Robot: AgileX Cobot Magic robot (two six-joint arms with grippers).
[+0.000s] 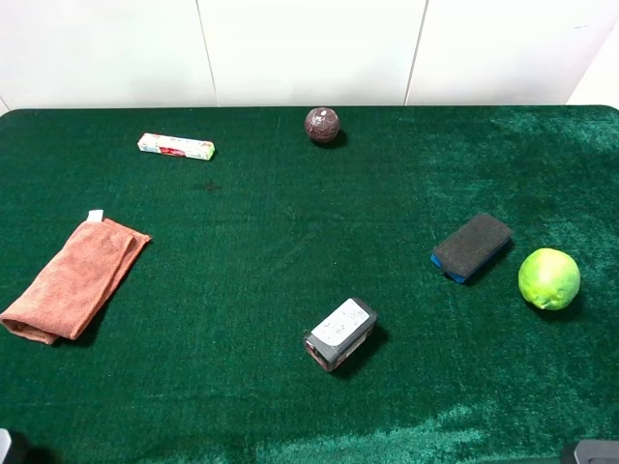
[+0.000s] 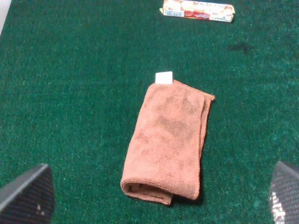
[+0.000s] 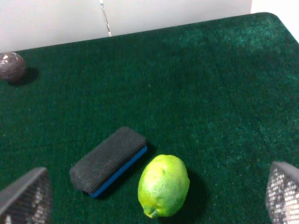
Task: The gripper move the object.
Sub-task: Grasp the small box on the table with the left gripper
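A: Your target, a small dark grey rectangular box with a white label on top and a reddish end face (image 1: 339,333), lies flat on the green velvet tabletop (image 1: 251,242). It is near the front edge, a little right of centre, turned on a diagonal. Nothing touches it.

B: Your left gripper (image 2: 161,164) and right gripper (image 3: 161,166) both have their fingers spread wide and hold nothing. Neither is over the box.

A: The right gripper looks the nearer one to me. Bring it above the box and turn the wrist so the fingers close across the short width. Then descend straight and grip the side walls.

B: Mind the flat black sponge block with a blue base (image 1: 471,246) and the round yellow-green lime (image 1: 548,278). They sit near each other, off to the right of the box.

A: Only the high camera shows the box; neither wrist camera has it in frame. The left wrist camera shows a folded orange-brown cloth (image 2: 169,144) and a long white-and-red carton (image 2: 198,10). The right wrist camera shows the sponge, the lime and a dark reddish-brown ball (image 3: 10,66).

B: Only the wrist cameras show the finger spread. The high view cuts the grippers out almost entirely.
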